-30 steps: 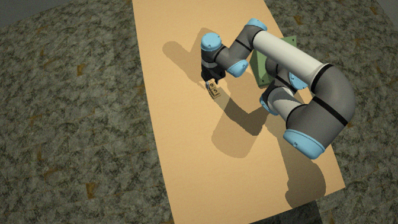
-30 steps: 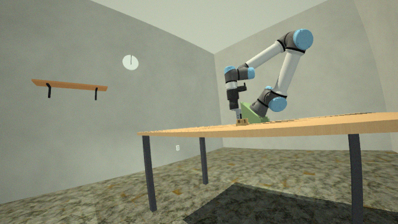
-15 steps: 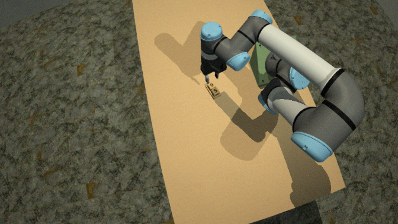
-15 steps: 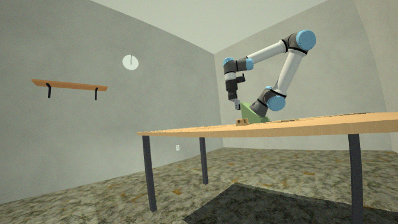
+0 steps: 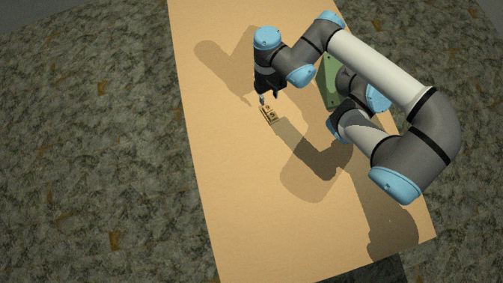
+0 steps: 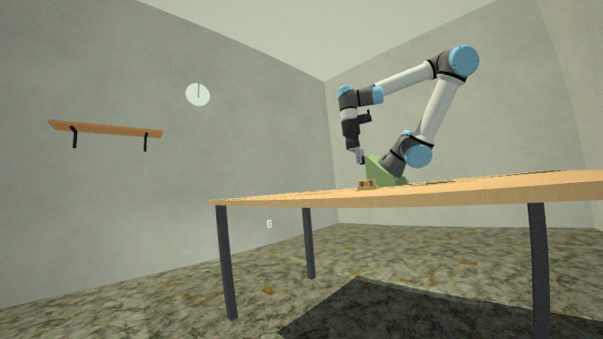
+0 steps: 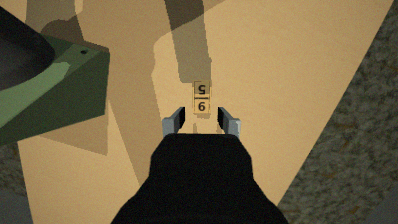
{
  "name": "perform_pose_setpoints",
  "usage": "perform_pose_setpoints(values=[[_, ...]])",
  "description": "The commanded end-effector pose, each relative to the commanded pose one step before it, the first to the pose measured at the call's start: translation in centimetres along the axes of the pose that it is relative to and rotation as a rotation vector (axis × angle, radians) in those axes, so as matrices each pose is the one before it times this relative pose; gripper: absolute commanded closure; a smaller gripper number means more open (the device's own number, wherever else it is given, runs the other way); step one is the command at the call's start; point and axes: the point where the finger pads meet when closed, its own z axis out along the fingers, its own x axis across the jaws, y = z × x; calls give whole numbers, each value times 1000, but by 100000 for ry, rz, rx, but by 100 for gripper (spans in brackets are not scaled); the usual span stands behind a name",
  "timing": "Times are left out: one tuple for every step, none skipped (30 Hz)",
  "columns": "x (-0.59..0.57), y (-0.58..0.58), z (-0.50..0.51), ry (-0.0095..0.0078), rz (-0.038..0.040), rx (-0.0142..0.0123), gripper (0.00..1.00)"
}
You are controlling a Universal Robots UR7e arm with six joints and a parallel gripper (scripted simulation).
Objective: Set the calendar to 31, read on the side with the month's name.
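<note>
The small wooden calendar stands on the table (image 5: 243, 187) (image 6: 449, 193) (image 7: 280, 60). Its two cubes sit side by side in the tray (image 5: 275, 121) (image 7: 202, 116). In the wrist view one cube (image 5: 272, 114) (image 7: 202, 89) shows a 5 on top, and the other cube (image 5: 267, 108) (image 7: 202, 106) shows a 9 or 6 on top. In the exterior view the calendar (image 6: 366, 184) is small and its side digits are too blurred to read. My gripper (image 5: 269, 96) (image 6: 359, 158) (image 7: 201, 113) is open and empty. It hangs well above the calendar, with its fingers apart from the cubes.
The arm's green base block (image 5: 329, 90) (image 6: 374, 172) (image 7: 50, 95) stands on the table close behind the calendar. The table's long edge runs along the left in the top view. A wall shelf (image 6: 105, 129) hangs far off.
</note>
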Motion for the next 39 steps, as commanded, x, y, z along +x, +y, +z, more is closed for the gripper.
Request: perform_pose_setpoints(values=[[59, 126, -189, 132, -70, -325, 0], [0, 1, 0, 1, -2, -3, 0], [0, 0, 0, 0, -1, -2, 0], [0, 0, 0, 0, -1, -1, 0], [0, 0, 0, 0, 0, -1, 0], [0, 0, 0, 0, 0, 0, 0], [1, 1, -5, 2, -1, -4, 0], [6, 7, -33, 12, -8, -26, 0], [16, 19, -83, 29, -19, -67, 0], [0, 0, 0, 0, 0, 0, 0], [0, 0, 0, 0, 0, 0, 0], [12, 23, -123, 48, -16, -92, 0], [-2, 6, -141, 29, -29, -79, 0], [-2, -2, -164, -12, -25, -37, 0], [0, 0, -200, -1, 1, 0, 0], [-1, 0, -245, -1, 1, 0, 0], [-1, 0, -289, -1, 1, -1, 0], [-1, 0, -330, -1, 1, 0, 0], [-1, 1, -368, -2, 1, -1, 0], [-1, 1, -401, -2, 1, -1, 0], [-1, 0, -427, -2, 1, -1, 0], [-1, 0, -447, -2, 1, -1, 0], [-1, 0, -460, -2, 1, -1, 0], [-1, 0, -464, -2, 2, -1, 0], [-1, 0, -459, -2, 1, -1, 0], [-1, 0, -443, -2, 1, -1, 0], [0, 0, 0, 0, 0, 0, 0], [0, 0, 0, 0, 0, 0, 0], [-1, 0, -415, -2, 1, -1, 0], [-1, 0, -380, -2, 1, -1, 0], [-1, 1, -341, -1, 1, -1, 0], [-1, 0, -299, -1, 1, 0, 0], [-1, 0, -253, -1, 1, 0, 0], [-1, 0, -207, -1, 1, 0, 0], [0, 0, -160, -1, 1, 0, 0], [0, 0, -116, 0, 0, 0, 0], [0, 0, -76, 0, 0, 0, 0], [0, 0, -42, 0, 0, 0, 0], [-2, 2, -13, -3, 7, 15, 0]])
